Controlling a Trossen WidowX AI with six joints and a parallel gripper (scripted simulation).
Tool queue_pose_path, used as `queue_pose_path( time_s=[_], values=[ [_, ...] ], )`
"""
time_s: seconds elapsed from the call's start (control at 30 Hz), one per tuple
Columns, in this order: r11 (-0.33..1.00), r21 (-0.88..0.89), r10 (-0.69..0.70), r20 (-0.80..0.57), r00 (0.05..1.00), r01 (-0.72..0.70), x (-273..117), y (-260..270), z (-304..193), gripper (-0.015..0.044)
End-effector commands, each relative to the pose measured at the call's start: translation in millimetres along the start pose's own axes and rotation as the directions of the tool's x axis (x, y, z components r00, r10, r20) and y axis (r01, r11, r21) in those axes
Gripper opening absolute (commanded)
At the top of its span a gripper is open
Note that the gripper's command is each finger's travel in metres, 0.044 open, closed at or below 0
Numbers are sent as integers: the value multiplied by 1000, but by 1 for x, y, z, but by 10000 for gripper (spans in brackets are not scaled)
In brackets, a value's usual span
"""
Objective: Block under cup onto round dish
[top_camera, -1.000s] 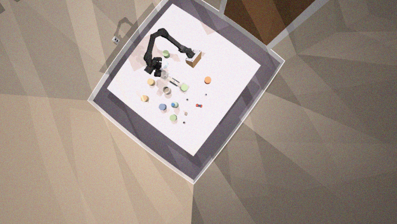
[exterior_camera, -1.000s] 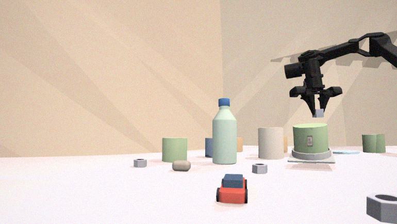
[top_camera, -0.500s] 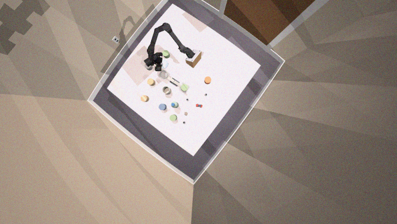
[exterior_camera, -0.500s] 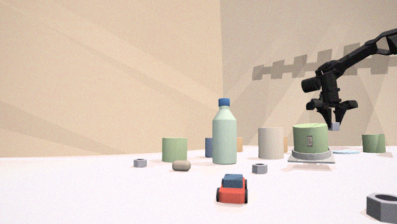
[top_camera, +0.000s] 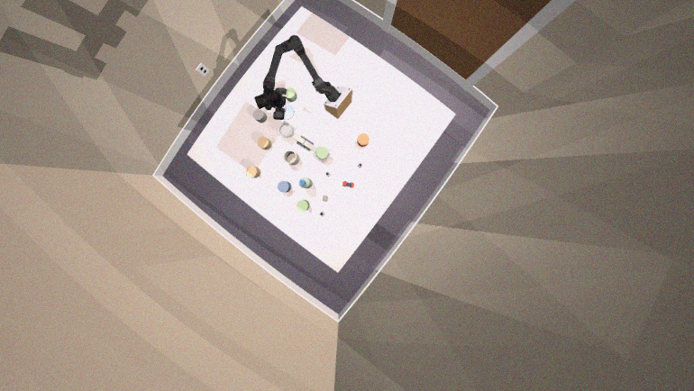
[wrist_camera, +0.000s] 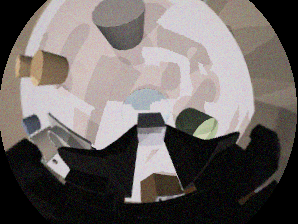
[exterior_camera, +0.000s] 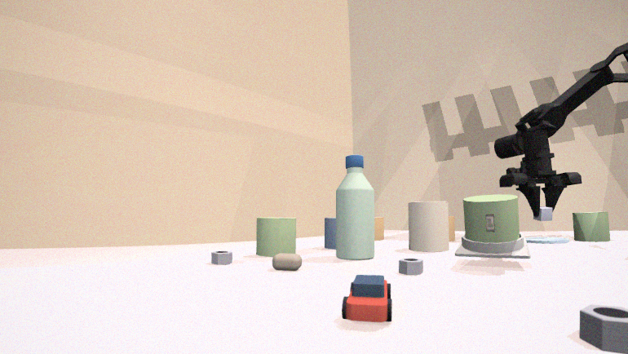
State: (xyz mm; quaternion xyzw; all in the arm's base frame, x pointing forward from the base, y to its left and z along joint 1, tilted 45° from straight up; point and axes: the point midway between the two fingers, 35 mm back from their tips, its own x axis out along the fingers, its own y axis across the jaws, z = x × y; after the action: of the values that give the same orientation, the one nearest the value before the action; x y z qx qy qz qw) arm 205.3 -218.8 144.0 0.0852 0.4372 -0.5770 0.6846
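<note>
My gripper [exterior_camera: 544,209] [wrist_camera: 149,127] points down, shut on a small pale grey-lavender block [exterior_camera: 545,214] [wrist_camera: 151,135], held above table height. The round light-blue dish [top_camera: 289,113] [exterior_camera: 547,240] [wrist_camera: 145,98] lies low beneath it; in the wrist view it shows just beyond the block. A green cup [top_camera: 322,152] [exterior_camera: 491,219] stands on one end of the balance [top_camera: 305,141] [exterior_camera: 492,254]. The balance's other end, a round grey holder [top_camera: 286,129], carries no cup. Another green cup [top_camera: 289,94] [exterior_camera: 591,227] [wrist_camera: 205,128] stands on the table beside the dish. No cup is above the dish.
A grey cylinder [top_camera: 260,115] [wrist_camera: 120,27] stands near the dish. Orange cylinders [top_camera: 263,143] [wrist_camera: 50,68], a beige cup [top_camera: 291,158] [exterior_camera: 428,226] and a tall bottle [top_camera: 305,182] [exterior_camera: 355,219] stand beyond the balance. A brown box [top_camera: 339,107] is by the arm's base.
</note>
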Motion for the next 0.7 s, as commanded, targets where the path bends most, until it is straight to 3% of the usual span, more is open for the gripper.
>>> queue_pose_path(
  time_s=[0.0, 0.67],
  values=[
    [1000, -6, 1, -3, 1000, -1, 15, 1, -1, 0],
    [1000, -7, 0, -1, 1000, 0, 46, 0, -1, 0]
  ],
)
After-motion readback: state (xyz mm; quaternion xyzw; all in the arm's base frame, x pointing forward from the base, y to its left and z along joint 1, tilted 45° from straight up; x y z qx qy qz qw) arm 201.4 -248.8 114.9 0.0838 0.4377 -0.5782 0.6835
